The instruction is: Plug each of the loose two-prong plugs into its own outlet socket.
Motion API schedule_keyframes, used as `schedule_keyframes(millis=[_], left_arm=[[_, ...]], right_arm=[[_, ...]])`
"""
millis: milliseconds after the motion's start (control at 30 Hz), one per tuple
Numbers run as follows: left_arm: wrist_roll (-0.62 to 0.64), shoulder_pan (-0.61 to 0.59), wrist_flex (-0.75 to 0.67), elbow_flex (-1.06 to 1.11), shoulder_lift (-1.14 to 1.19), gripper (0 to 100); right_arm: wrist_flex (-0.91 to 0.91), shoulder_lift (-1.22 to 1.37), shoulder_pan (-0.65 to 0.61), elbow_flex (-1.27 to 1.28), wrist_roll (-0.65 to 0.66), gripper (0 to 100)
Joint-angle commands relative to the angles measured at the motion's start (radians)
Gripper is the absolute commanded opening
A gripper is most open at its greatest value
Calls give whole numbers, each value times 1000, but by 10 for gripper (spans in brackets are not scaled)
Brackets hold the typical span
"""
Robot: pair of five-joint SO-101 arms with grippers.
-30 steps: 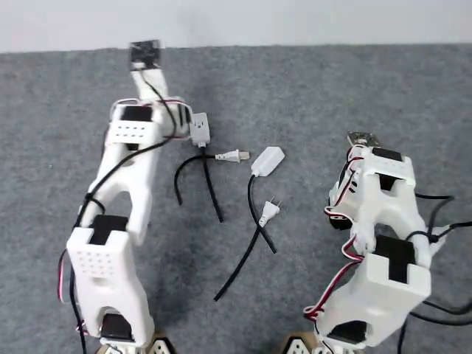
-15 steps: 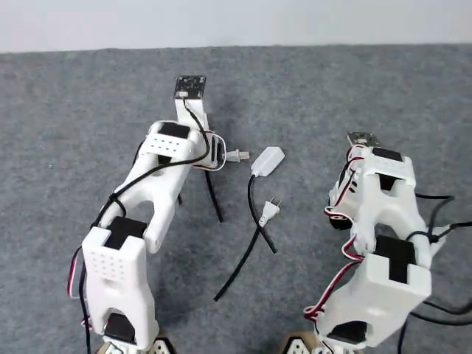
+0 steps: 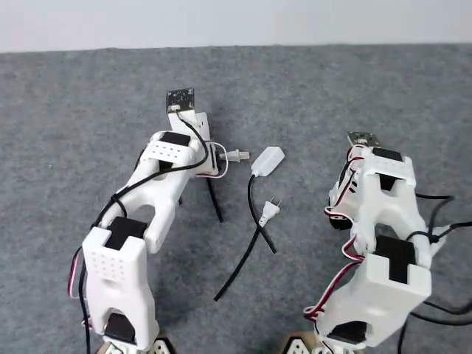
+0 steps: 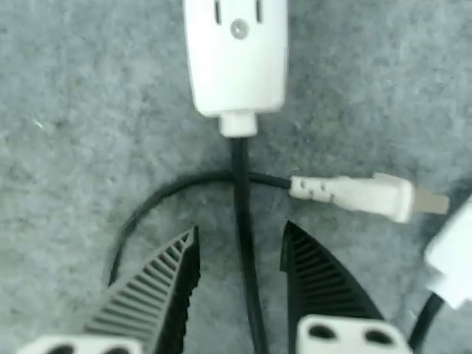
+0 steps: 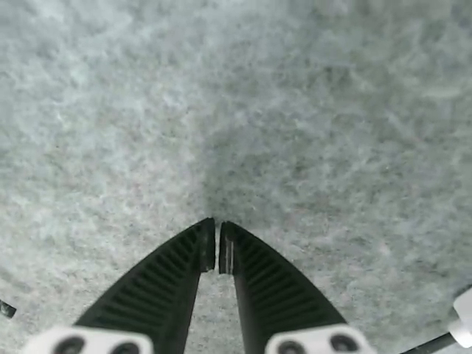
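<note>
My left gripper (image 4: 240, 236) is open just above the carpet, its fingers either side of the black cord of a white outlet socket (image 4: 236, 55). A white two-prong plug (image 4: 354, 195) lies beside that cord, and its metal prongs point away from it. From above, that plug (image 3: 236, 155) pokes out beside the left arm's wrist. To its right lies a second white socket (image 3: 267, 160), with a second plug (image 3: 271, 210) nearer the arms on crossed black cords. At the table's right side, my right gripper (image 5: 217, 247) is shut on nothing over bare carpet.
Grey carpet (image 3: 354, 88) covers the whole table, with a pale wall strip along the far edge. Loose black cords (image 3: 247, 258) trail across the middle between the two arms. The right arm (image 3: 376, 221) stands folded at the right.
The left arm has swung right from the far left and now covers the first socket in the high view. The right arm, plugs and second socket have not moved.
</note>
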Motion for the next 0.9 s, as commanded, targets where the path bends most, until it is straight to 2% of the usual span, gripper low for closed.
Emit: schedule_keyframes(millis=[0, 100, 133, 567, 700, 867], left_arm=[[15, 17, 26, -8, -11, 155], [14, 15, 38, -8, -11, 21], [14, 18, 43, -7, -11, 4], [8, 43, 361, -74, -44, 12], [-26, 38, 427, -44, -178, 12], [-51, 35, 428, 160, -457, 12]], right_arm=[[-4, -10, -2, -2, 12, 15], [-4, -10, -4, -5, 12, 15], [-4, -10, -4, -5, 12, 15], [-8, -10, -7, -5, 12, 15], [-10, -8, -7, -5, 12, 15], [-10, -8, -8, -5, 12, 15]])
